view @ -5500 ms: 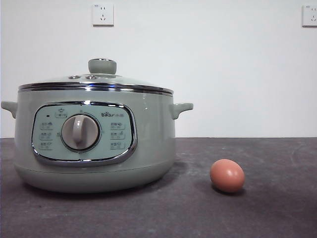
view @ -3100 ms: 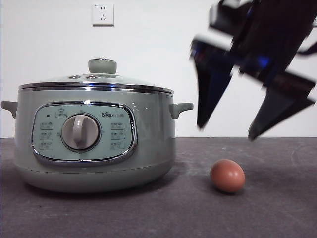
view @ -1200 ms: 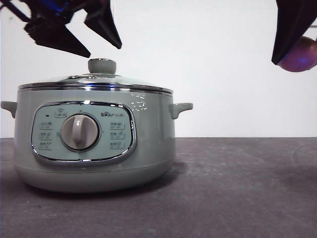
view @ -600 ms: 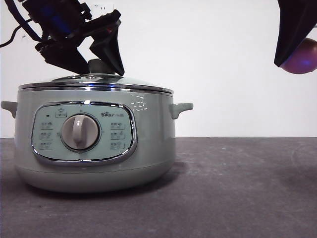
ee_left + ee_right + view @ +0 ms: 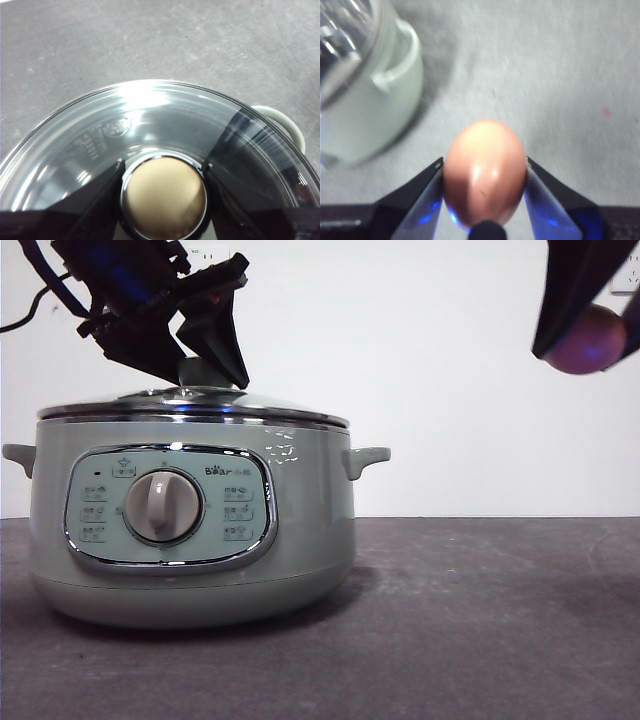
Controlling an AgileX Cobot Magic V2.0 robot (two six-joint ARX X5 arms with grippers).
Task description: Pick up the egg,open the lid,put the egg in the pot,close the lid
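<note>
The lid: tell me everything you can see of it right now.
The lid is a round, shallow dome of clear glass with a shiny chrome rim, and it sits closed and level on the pot. Its squat knob rises from a chrome collar at the centre; it looks pale green from the front and tan from the wrist. The left tool straddles the knob, one jaw against each side. Small embossed markings show in the glass.

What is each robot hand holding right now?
Left tool: closed around the knob of the lid, which sits on the pot.
Right tool: shut on the egg, held up in the air.
</note>
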